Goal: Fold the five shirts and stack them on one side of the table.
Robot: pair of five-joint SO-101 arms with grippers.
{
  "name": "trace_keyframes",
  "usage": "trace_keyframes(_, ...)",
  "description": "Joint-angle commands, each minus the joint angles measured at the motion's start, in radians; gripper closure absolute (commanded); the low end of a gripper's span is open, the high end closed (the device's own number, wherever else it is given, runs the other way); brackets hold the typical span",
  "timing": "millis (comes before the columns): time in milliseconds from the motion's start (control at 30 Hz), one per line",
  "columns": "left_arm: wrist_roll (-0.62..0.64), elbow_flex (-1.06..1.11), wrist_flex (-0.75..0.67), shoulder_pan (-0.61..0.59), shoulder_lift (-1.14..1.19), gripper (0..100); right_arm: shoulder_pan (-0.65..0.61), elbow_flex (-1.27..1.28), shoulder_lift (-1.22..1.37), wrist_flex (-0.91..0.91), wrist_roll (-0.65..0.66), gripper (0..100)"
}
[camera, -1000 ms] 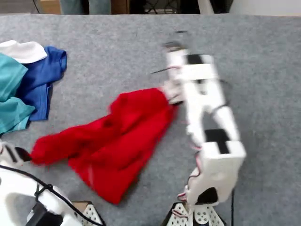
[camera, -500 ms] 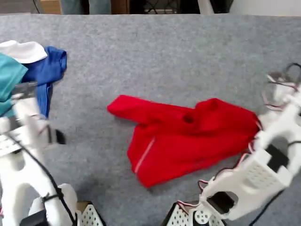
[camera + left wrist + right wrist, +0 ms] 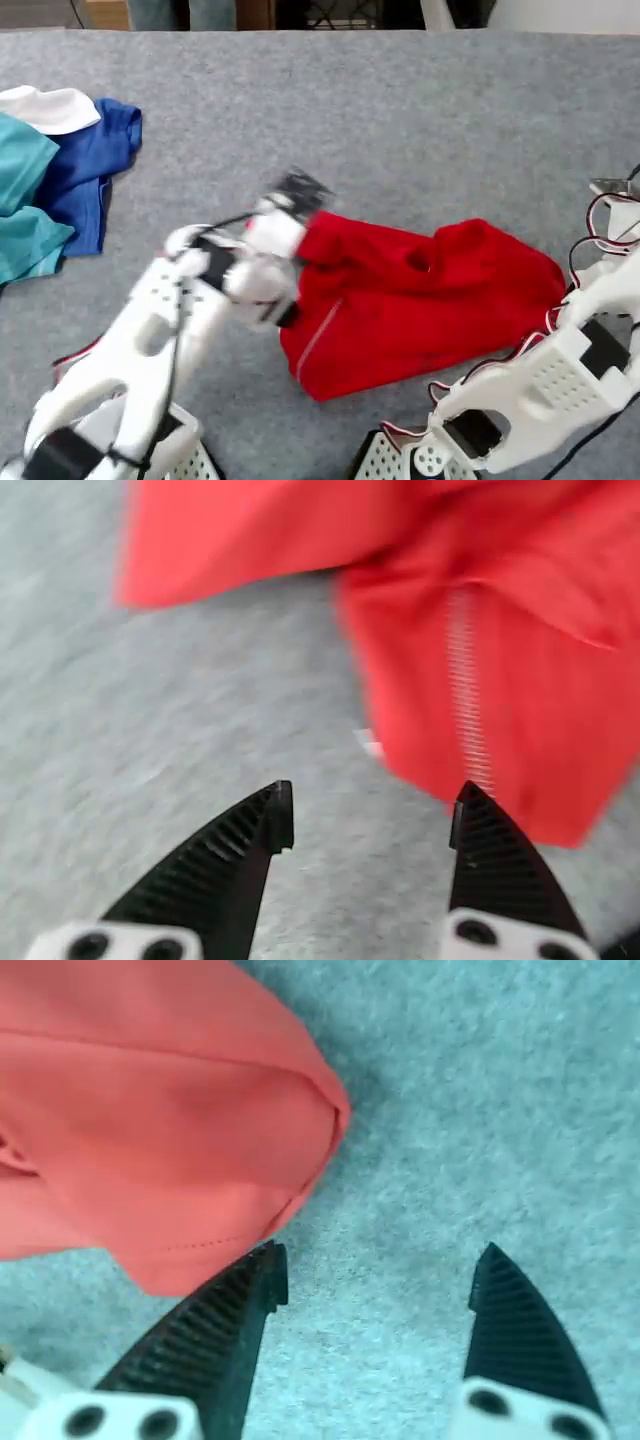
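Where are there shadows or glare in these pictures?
High view: a soft shadow along the near edge of the red shirt, no glare. Left wrist view: faint shadow under the shirt's edge. Right wrist view: darker shadow beside its folded corner.

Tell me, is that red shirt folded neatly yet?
Not neatly: the red shirt lies rumpled and bunched on the table.

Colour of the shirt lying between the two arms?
The shirt is red, clearest in the high view.

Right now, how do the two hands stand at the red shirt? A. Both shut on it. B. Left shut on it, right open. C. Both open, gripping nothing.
C: the left hand and the right hand are spread open over the table, the red shirt lying loose.
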Motion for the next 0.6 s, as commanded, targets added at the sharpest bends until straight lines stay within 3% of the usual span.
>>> trace_keyframes(0,0.008,-0.084,-0.075,0.067,0.198,73,0.011,-0.035,-0.070,0.006,-0.043,69.1)
trace_keyframes(100,0.009,-0.097,-0.186,0.076,0.430,74,0.006,-0.031,-0.062,0.006,-0.044,69.1)
trace_keyframes(267,0.103,-0.165,-0.209,0.145,0.669,78,-0.015,-0.035,-0.067,0.006,-0.044,69.1)
trace_keyframes(400,0.066,-0.211,-0.201,0.162,0.689,98,-0.041,-0.038,-0.070,0.005,-0.044,69.1)
trace_keyframes(567,-0.014,-0.208,-0.123,0.114,0.608,97,-0.114,-0.065,-0.070,0.006,-0.118,69.1)
